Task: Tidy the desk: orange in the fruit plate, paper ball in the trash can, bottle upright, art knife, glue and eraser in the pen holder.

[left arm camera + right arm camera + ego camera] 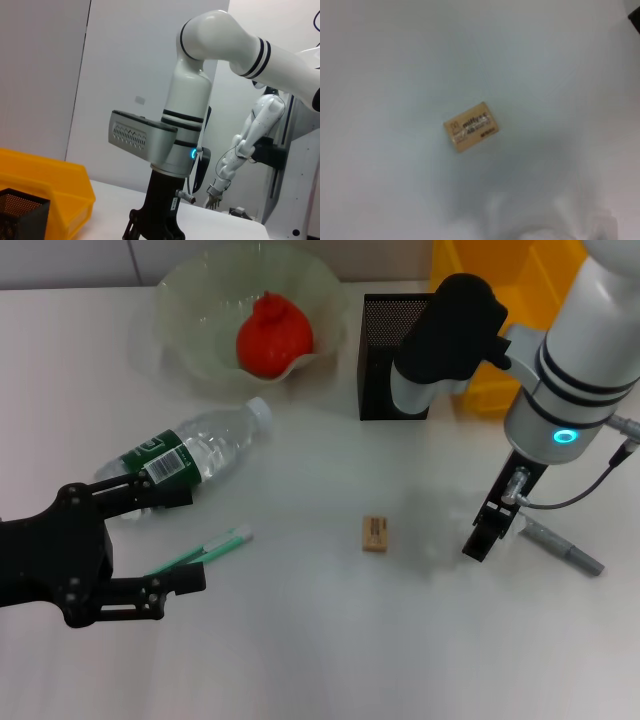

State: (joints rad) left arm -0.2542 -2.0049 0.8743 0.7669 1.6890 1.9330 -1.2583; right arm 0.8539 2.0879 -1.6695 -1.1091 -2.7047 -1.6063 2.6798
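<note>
An orange-red fruit (pixel 272 335) lies in the clear fruit plate (pixel 190 300) at the back. A water bottle (pixel 195 455) lies on its side at the left. A green and white stick (pixel 205 550) lies in front of it. My left gripper (pixel 197 538) is open, with one finger over the bottle and the stick showing between its fingers. A tan eraser (pixel 375 533) (pixel 470 126) lies mid-table. My right gripper (pixel 488 538) points down between the eraser and a grey pen-shaped tool (pixel 562 547). The black mesh pen holder (pixel 390 355) stands at the back. The paper ball is at my right gripper's fingers, and the yellow trash can is in view.
A yellow bin (pixel 500 300) stands behind and to the right of the pen holder; it also shows in the left wrist view (pixel 50 190). The right arm's wrist camera hangs over the pen holder. A cable (pixel 590 485) loops beside the right wrist.
</note>
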